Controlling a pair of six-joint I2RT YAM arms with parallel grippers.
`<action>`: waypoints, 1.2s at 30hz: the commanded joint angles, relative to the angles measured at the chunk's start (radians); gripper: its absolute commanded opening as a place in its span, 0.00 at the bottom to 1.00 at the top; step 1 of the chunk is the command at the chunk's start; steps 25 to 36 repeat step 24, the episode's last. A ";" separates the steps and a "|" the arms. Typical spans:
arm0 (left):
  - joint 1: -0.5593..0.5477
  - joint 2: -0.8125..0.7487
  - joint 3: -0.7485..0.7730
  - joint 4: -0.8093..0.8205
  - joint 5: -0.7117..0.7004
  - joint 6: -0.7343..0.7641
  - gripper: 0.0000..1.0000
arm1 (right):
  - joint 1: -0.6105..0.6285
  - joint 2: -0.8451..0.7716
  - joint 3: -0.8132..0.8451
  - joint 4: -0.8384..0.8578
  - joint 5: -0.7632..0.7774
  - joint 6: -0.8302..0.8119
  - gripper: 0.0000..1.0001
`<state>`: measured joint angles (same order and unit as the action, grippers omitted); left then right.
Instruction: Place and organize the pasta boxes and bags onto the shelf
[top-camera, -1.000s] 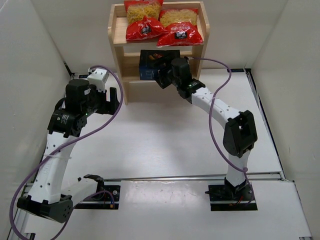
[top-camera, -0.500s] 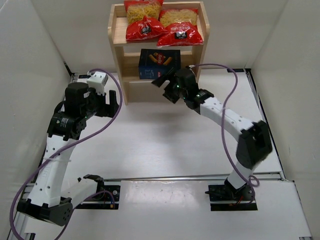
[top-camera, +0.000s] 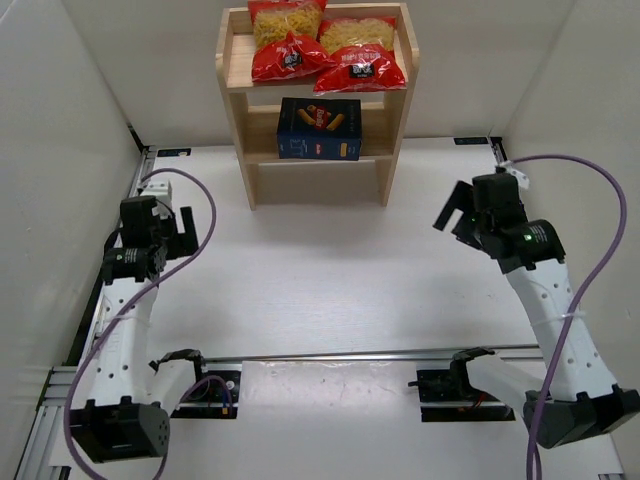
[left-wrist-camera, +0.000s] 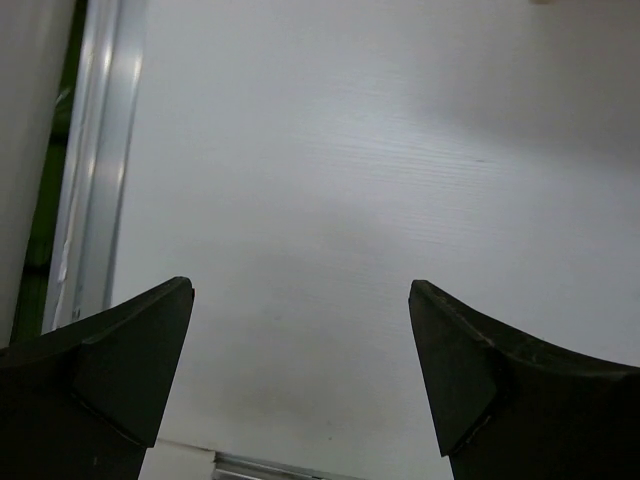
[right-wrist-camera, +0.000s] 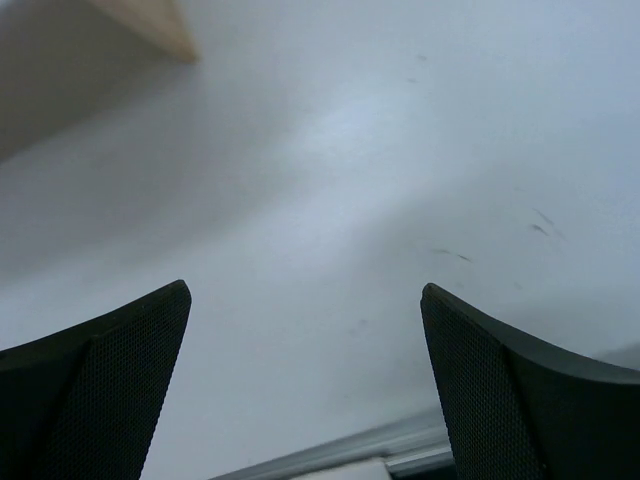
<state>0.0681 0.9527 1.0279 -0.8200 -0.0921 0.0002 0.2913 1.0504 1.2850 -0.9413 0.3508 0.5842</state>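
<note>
The light wooden shelf (top-camera: 400, 60) stands at the back centre. Two red pasta bags (top-camera: 289, 38) (top-camera: 358, 55) lie side by side on its top tier. The dark navy pasta box (top-camera: 320, 129) stands upright on the middle tier. My left gripper (top-camera: 183, 232) is open and empty over the table at the left; the left wrist view (left-wrist-camera: 300, 300) shows only bare table between its fingers. My right gripper (top-camera: 452, 212) is open and empty at the right, well away from the shelf; the right wrist view (right-wrist-camera: 305, 300) shows bare table and a corner of the shelf (right-wrist-camera: 150, 25).
White walls close in the table on the left, right and back. A metal rail (top-camera: 350, 354) runs across the near edge by the arm bases. A metal rail (left-wrist-camera: 95, 160) also runs along the table's left side. Purple cables loop from both arms.
My right gripper has let go of the navy box on the middle tier and drawn back far to the right. My left arm has pulled back toward the left edge.
</note>
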 joint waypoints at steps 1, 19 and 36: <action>0.107 -0.009 -0.052 0.039 -0.087 0.000 1.00 | -0.060 -0.068 -0.041 -0.142 0.083 -0.050 1.00; 0.210 -0.092 -0.057 0.021 -0.112 0.000 1.00 | -0.090 -0.147 -0.087 -0.094 0.114 -0.020 1.00; 0.220 -0.092 -0.057 0.012 -0.101 0.000 1.00 | -0.090 -0.182 -0.107 -0.065 0.125 -0.007 1.00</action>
